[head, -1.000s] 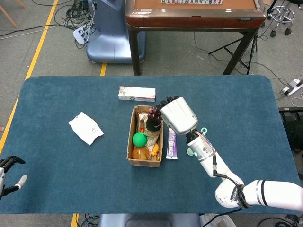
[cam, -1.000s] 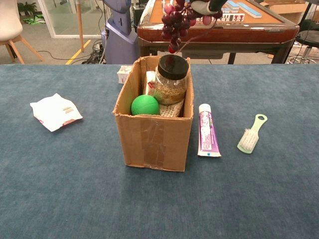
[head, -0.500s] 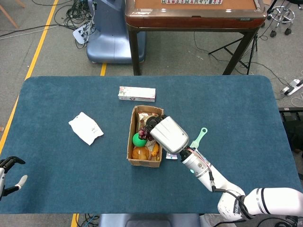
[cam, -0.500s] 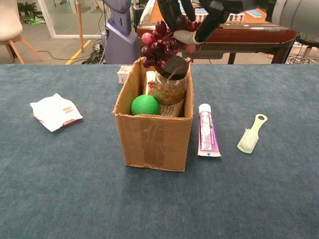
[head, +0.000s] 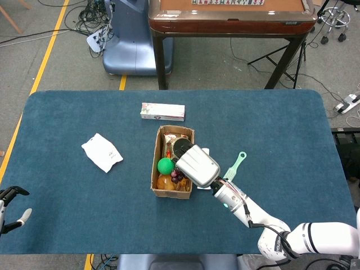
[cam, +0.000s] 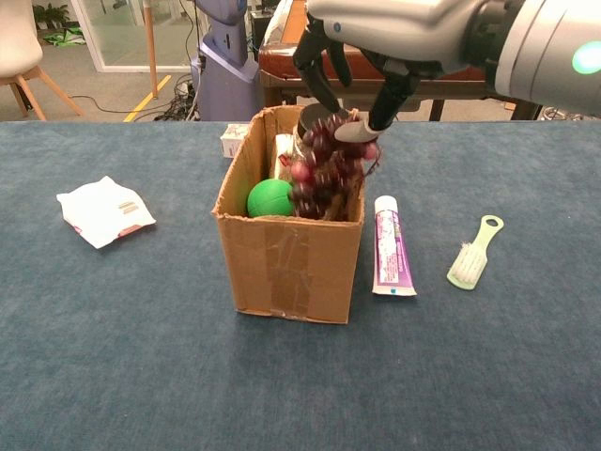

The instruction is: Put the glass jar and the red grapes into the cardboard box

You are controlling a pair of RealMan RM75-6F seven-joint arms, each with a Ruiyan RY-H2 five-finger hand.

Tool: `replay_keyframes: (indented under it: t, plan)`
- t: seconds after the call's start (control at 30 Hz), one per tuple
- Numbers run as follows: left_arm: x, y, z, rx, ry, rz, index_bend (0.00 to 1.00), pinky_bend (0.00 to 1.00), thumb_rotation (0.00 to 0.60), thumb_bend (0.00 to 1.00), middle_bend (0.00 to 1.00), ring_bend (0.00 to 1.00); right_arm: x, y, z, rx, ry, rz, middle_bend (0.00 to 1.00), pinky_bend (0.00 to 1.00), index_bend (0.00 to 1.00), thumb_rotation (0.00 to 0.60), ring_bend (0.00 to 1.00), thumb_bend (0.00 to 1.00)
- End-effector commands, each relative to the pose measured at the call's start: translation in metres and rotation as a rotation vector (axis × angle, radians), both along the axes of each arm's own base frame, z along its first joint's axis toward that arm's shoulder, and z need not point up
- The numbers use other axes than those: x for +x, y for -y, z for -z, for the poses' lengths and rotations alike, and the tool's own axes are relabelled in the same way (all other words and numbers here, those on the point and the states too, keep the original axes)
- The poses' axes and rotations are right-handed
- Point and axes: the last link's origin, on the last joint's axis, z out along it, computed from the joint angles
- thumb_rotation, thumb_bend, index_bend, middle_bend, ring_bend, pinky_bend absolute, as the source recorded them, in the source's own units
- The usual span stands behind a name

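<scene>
The cardboard box (head: 158, 169) (cam: 286, 254) stands mid-table, open at the top. The glass jar (head: 181, 147) (cam: 302, 132) with its black lid stands inside it at the back, mostly hidden in the chest view. My right hand (head: 197, 165) (cam: 376, 42) hovers over the box and has just let go of the red grapes (cam: 324, 174) (head: 179, 175). The bunch is falling into the box's mouth at its near right side, blurred. My left hand (head: 11, 205) is raised over the table's near left edge, fingers apart, holding nothing.
A green ball (head: 165, 165) (cam: 272, 197) and orange fruit (head: 167, 181) lie in the box. A toothpaste tube (cam: 392, 249) and a green brush (cam: 474, 252) lie right of it. A white packet (head: 102, 152) lies left, a long carton (head: 162, 111) behind.
My right hand has come down and toward the box's near end, lowering the grapes from above the jar and letting them fall into the box's mouth. The left hand has stayed put.
</scene>
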Motion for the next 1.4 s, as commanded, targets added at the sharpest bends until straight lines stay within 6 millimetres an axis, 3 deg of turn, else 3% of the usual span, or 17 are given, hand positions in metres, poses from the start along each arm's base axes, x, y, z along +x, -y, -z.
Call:
replay_keyframes:
  t: [0.03, 0.17, 0.33, 0.47, 0.77, 1.0, 1.4]
  plan:
    - [0.0, 0.0, 0.0, 0.0, 0.0, 0.0, 0.4, 0.59, 0.6, 0.25, 0.37, 0.37, -0.001, 0.001, -0.001, 0.002, -0.006, -0.003, 0.39, 0.6, 0.47, 0.6, 0.38, 0.09]
    - [0.0, 0.0, 0.0, -0.001, -0.002, 0.0, 0.4, 0.59, 0.6, 0.25, 0.37, 0.37, -0.003, 0.001, -0.005, 0.0, 0.0, -0.001, 0.32, 0.58, 0.33, 0.6, 0.34, 0.0]
    - [0.0, 0.0, 0.0, 0.002, -0.001, -0.001, 0.4, 0.59, 0.6, 0.25, 0.37, 0.37, -0.012, 0.0, -0.018, -0.043, 0.016, 0.011, 0.31, 0.57, 0.32, 0.6, 0.34, 0.0]
    - [0.0, -0.001, 0.001, -0.002, -0.003, 0.001, 0.4, 0.59, 0.6, 0.25, 0.37, 0.37, -0.03, -0.004, -0.038, -0.118, 0.019, 0.045, 0.32, 0.57, 0.32, 0.6, 0.34, 0.0]
    - [0.001, -0.004, 0.005, -0.005, -0.004, 0.017, 0.4, 0.59, 0.6, 0.25, 0.37, 0.37, -0.102, -0.021, -0.078, -0.249, -0.031, 0.248, 0.34, 0.57, 0.32, 0.6, 0.34, 0.0]
    - [0.0, -0.007, 0.009, 0.011, -0.002, 0.04, 0.4, 0.59, 0.6, 0.25, 0.37, 0.36, -0.16, -0.056, -0.103, -0.303, -0.026, 0.488, 0.34, 0.54, 0.32, 0.6, 0.34, 0.0]
    - [0.001, -0.012, 0.02, 0.007, -0.002, 0.093, 0.4, 0.59, 0.6, 0.25, 0.38, 0.36, -0.234, -0.101, -0.117, -0.392, 0.073, 0.623, 0.34, 0.53, 0.32, 0.6, 0.34, 0.01]
